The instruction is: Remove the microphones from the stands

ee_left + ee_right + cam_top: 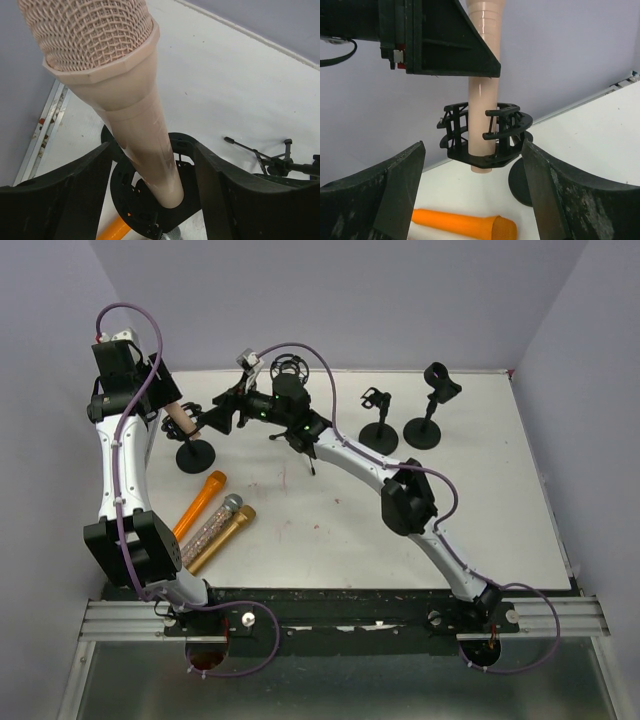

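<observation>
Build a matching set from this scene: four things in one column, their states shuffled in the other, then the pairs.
1. pink microphone
2. orange microphone
3. far-right stand
4. left hand

A. lying flat on the table
B. holds nothing
C. open, straddling a microphone
D. seated in a black clip

Pairs: 1-D, 2-A, 3-B, 4-C.

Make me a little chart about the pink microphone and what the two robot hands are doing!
microphone: pink microphone, sitting in the black clip on its stand
left gripper: open, one finger on each side of the microphone, above the clip
right gripper: open, facing the clip, not touching it
lying on the table: orange microphone, gold microphone
microphone out of stand: not yet
</observation>
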Controlling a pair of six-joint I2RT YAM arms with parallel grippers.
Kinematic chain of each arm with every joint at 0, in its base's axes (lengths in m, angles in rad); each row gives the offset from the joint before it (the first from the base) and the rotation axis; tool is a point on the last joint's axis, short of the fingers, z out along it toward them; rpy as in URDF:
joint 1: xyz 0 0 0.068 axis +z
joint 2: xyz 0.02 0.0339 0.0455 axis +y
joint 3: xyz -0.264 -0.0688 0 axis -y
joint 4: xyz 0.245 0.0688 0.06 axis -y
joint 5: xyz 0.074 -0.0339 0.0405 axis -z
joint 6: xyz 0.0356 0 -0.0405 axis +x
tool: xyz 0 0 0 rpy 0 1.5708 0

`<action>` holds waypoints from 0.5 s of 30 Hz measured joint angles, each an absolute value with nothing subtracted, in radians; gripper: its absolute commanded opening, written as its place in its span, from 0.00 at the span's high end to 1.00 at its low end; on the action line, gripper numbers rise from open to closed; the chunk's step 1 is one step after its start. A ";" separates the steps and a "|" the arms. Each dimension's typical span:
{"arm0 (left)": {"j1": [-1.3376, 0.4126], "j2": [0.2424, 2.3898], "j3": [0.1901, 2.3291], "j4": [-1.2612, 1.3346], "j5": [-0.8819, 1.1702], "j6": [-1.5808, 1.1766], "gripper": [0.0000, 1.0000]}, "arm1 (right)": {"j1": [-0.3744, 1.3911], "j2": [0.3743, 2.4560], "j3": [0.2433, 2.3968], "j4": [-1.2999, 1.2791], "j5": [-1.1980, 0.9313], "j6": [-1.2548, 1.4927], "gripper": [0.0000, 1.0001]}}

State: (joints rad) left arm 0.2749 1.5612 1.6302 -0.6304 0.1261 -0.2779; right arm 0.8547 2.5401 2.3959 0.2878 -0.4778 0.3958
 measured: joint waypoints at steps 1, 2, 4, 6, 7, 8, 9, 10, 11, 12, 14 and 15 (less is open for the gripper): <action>0.275 1.562 1.630 -0.630 0.129 -0.278 0.31 | 0.858 2.540 2.390 0.303 -0.471 0.399 0.15; 0.276 1.563 1.630 -0.630 0.134 -0.278 0.32 | 0.860 2.540 2.385 0.317 -0.463 0.401 0.15; 0.278 1.564 1.625 -0.630 0.144 -0.278 0.34 | 0.863 2.543 2.378 0.334 -0.450 0.401 0.17; 0.280 1.564 1.618 -0.630 0.154 -0.278 0.36 | 0.865 2.548 2.373 0.345 -0.430 0.400 0.18; 0.280 1.564 1.615 -0.630 0.156 -0.278 0.36 | 0.865 2.552 2.373 0.350 -0.422 0.400 0.19; 0.280 1.565 1.612 -0.630 0.160 -0.278 0.38 | 0.865 2.557 2.373 0.352 -0.413 0.399 0.19; 0.280 1.564 1.608 -0.630 0.164 -0.278 0.39 | 0.865 2.562 2.373 0.354 -0.404 0.398 0.19; 0.280 1.565 1.607 -0.630 0.167 -0.278 0.39 | 0.865 2.571 2.374 0.358 -0.395 0.397 0.19; 0.280 1.565 1.604 -0.630 0.170 -0.278 0.40 | 0.865 2.577 2.375 0.361 -0.388 0.395 0.19; 0.280 1.565 1.602 -0.630 0.171 -0.278 0.41 | 0.864 2.589 2.379 0.364 -0.379 0.394 0.19; 0.280 1.565 1.599 -0.630 0.175 -0.278 0.43 | 0.865 2.613 2.388 0.365 -0.363 0.392 0.20; 0.280 1.565 1.597 -0.630 0.177 -0.278 0.43 | 0.867 2.622 2.388 0.365 -0.356 0.391 0.20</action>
State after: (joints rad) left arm 0.2802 1.5646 1.5974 -0.6304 0.1768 -0.2779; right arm 0.8665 2.6221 2.3878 0.3653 -0.3557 0.3912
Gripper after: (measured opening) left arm 0.593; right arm 0.809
